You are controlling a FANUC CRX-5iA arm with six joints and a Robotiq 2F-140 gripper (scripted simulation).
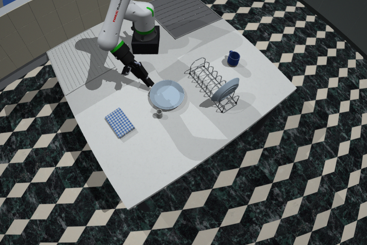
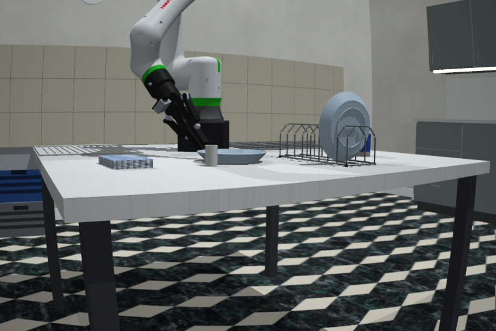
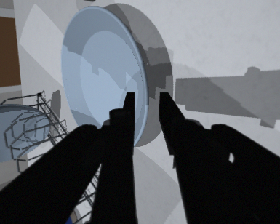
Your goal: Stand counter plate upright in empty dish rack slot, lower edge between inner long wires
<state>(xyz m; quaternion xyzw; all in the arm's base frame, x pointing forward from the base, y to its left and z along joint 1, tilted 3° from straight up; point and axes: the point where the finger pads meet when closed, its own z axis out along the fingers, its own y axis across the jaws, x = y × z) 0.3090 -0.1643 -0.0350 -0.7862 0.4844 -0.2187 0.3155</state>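
Note:
A pale blue plate (image 1: 166, 94) (image 2: 236, 156) (image 3: 100, 80) lies flat on the white counter (image 1: 154, 153). My gripper (image 1: 151, 84) (image 2: 202, 144) (image 3: 147, 105) reaches down at a slant to the plate's rim on the arm's side. In the wrist view one finger is over the plate and the other outside its rim, with a gap to the thin rim on both sides, so the fingers stand narrowly open. The wire dish rack (image 1: 204, 74) (image 2: 298, 125) (image 3: 45, 105) stands to the right on its feet. A second plate (image 1: 225, 89) (image 2: 344, 125) (image 3: 5, 124) stands upright in a slot near its front end.
A small grey cup (image 1: 158, 113) (image 2: 210, 154) stands just in front of the lying plate. A blue checked cloth (image 1: 119, 122) (image 2: 126, 160) lies to the left. A blue mug (image 1: 233, 58) stands behind the rack. Ribbed drain boards (image 1: 74, 58) (image 1: 183, 11) flank the arm's base (image 1: 145, 43).

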